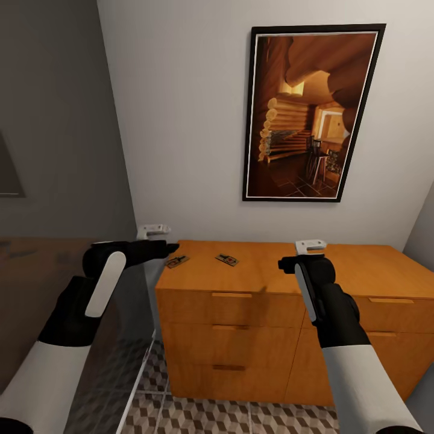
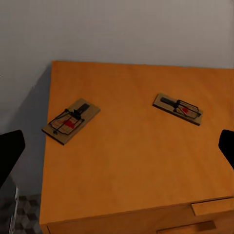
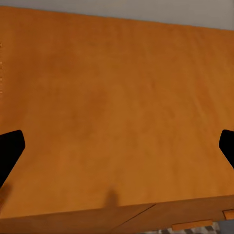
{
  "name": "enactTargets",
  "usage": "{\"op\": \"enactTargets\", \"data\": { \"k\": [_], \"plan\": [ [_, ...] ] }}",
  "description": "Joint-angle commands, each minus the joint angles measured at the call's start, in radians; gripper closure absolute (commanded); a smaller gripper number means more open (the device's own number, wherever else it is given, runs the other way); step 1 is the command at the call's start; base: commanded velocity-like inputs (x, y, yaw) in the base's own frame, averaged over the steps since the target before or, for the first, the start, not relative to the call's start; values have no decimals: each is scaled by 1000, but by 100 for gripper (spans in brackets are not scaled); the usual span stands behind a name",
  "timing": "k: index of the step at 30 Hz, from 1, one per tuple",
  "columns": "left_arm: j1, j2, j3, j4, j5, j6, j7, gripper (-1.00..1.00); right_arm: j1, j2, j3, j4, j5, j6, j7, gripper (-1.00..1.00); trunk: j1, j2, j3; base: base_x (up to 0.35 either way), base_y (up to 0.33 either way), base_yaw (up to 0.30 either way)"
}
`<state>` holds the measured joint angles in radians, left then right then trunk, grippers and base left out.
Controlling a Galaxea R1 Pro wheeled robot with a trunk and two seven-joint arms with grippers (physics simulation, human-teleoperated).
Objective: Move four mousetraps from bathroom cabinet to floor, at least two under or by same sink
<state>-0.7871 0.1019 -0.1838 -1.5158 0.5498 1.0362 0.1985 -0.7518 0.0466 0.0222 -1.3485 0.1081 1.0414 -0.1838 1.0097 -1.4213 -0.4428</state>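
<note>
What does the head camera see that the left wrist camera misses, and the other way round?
Head camera: the framed picture on the wall, the drawer fronts, the patterned floor and both arms, the right hand over bare wood. Left wrist camera: close detail of the traps, their wire bars and red patches, between its open fingertips. Both: two mousetraps, one near the corner and one further in, lying apart on the cabinet top.

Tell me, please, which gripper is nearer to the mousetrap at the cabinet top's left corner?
The left gripper. It hovers right beside that mousetrap at the cabinet top's left edge, fingers spread. The right gripper hangs over bare wood farther right, past the second mousetrap.
</note>
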Motion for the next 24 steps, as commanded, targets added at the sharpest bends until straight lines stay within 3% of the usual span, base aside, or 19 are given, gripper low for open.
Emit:
{"op": "enactTargets", "data": {
  "k": [1, 12, 24],
  "plan": [
    [-3, 1, -1, 4, 10, 2, 11, -100, -1, 0, 1, 0, 10, 6, 5, -100, 0, -1, -1, 0, 0, 0],
    [-9, 3, -2, 82, 6, 1, 12, -100, -1, 1, 3, 0, 11, 6, 7, -100, 0, -1, -1, 0, 0, 0],
    [-10, 5, -2, 99, -3, 2, 13, -100, -1, 1, 3, -5, 9, 6, 8, -100, 0, -1, -1, 0, 0, 0]
  ]
}}
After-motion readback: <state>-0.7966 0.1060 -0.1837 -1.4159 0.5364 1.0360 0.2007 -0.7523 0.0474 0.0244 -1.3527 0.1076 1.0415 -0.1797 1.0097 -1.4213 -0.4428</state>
